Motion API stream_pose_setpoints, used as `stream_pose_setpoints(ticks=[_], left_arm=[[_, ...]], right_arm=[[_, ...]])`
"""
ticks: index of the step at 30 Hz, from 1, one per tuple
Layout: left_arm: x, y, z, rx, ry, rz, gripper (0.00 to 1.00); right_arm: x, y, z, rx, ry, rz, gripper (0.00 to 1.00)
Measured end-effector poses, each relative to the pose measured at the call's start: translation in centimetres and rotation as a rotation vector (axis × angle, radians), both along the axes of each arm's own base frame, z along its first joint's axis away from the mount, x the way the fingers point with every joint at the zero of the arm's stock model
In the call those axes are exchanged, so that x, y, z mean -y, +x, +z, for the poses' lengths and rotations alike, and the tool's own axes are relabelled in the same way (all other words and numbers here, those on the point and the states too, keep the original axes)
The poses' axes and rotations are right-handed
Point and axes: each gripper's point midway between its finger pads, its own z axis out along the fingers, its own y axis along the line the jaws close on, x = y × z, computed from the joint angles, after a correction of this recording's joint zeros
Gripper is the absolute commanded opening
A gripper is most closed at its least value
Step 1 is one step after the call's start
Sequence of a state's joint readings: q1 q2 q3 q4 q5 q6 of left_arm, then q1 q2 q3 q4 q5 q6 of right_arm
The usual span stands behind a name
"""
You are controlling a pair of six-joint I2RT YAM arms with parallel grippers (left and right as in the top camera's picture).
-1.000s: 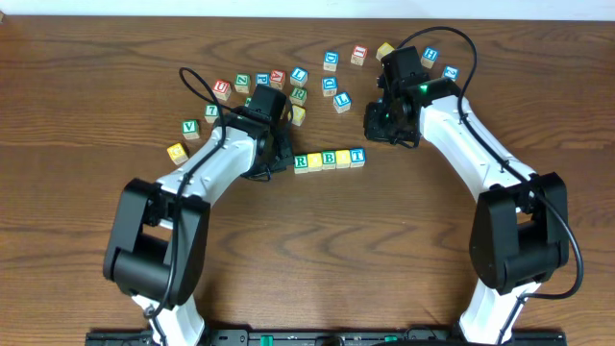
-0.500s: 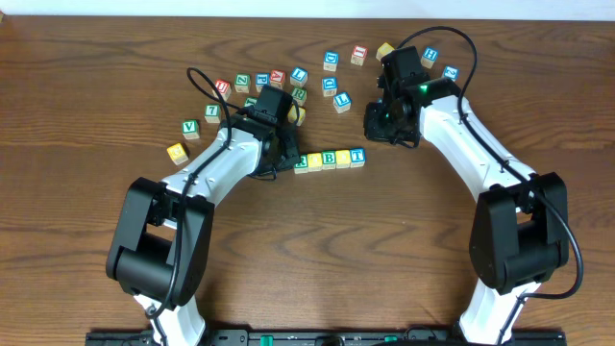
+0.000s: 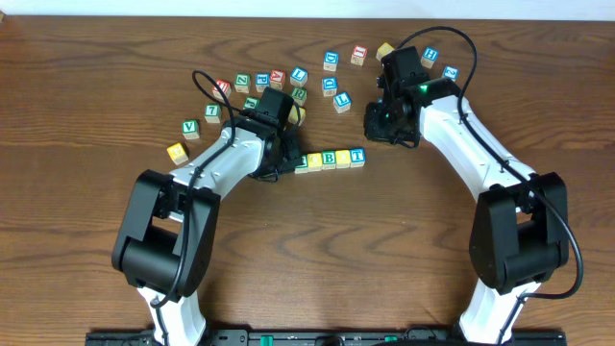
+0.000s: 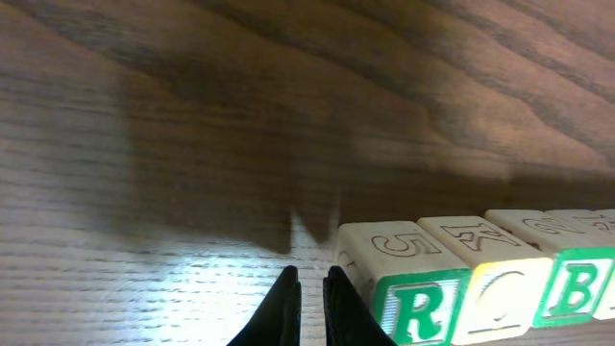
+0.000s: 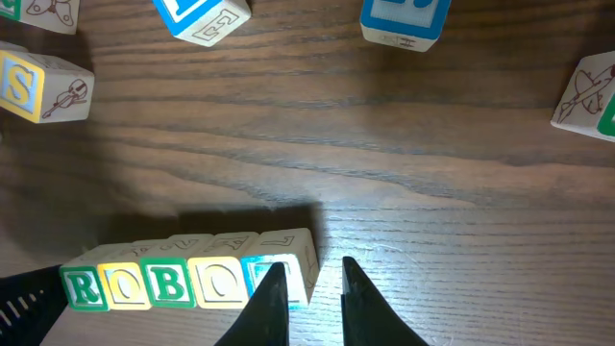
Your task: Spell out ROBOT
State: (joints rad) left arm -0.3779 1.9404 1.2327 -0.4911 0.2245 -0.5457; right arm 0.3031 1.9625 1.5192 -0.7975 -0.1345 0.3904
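Observation:
Five cubes lie in a row reading R [image 3: 302,163], O [image 3: 315,161], B [image 3: 330,159], O [image 3: 343,158], T [image 3: 357,155]. My left gripper [image 3: 282,161] is low over the table at the row's left end. In the left wrist view its jaws [image 4: 309,279] are nearly together and empty, with the right finger beside the green R cube [image 4: 418,312]. My right gripper [image 3: 383,130] hovers up and to the right of the T. In the right wrist view its jaws [image 5: 312,269] stand narrowly apart and empty, beside the T cube [image 5: 293,252].
Several other letter cubes lie scattered behind the row, such as a blue one [image 3: 342,100] and a red one [image 3: 358,54]. A green V cube [image 3: 190,128] and a yellow cube [image 3: 176,152] lie to the left. The right wrist view shows a yellow S cube [image 5: 38,85].
My left gripper has moved right, up to the R end of the row. The right arm has not moved.

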Motion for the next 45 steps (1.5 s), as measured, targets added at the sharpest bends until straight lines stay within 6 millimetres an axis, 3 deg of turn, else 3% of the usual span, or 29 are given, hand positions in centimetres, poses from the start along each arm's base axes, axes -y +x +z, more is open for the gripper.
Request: stream_pose_setpoints(ticks=[26, 31, 35, 40, 45], left_arm=[[1.3, 0.8, 0.6, 0.041, -0.063, -0.046, 0.10], [1.3, 0.8, 0.6, 0.043, -0.063, -0.045, 0.10], [1.2, 0.9, 0.6, 0.047, -0.056, -0.041, 0.10], [1.1, 1.4, 0.7, 0.065, -0.049, -0.034, 0.10], [1.2, 1.5, 0.7, 0.071, -0.051, -0.034, 0.10]], right_arm=[[-0.1, 0.0, 0.0, 0.001, 0.003, 0.002, 0.13], [-1.8, 1.8, -0.4, 0.062, 0.053, 0.026, 0.10], [-4.5, 2.3, -0.8, 0.102, 0.085, 0.076, 0.08], [-8.1, 1.7, -1.4, 0.119, 0.108, 0.134, 0.07], [-9.5, 0.8, -2.9, 0.087, 0.101, 0.149, 0.07]])
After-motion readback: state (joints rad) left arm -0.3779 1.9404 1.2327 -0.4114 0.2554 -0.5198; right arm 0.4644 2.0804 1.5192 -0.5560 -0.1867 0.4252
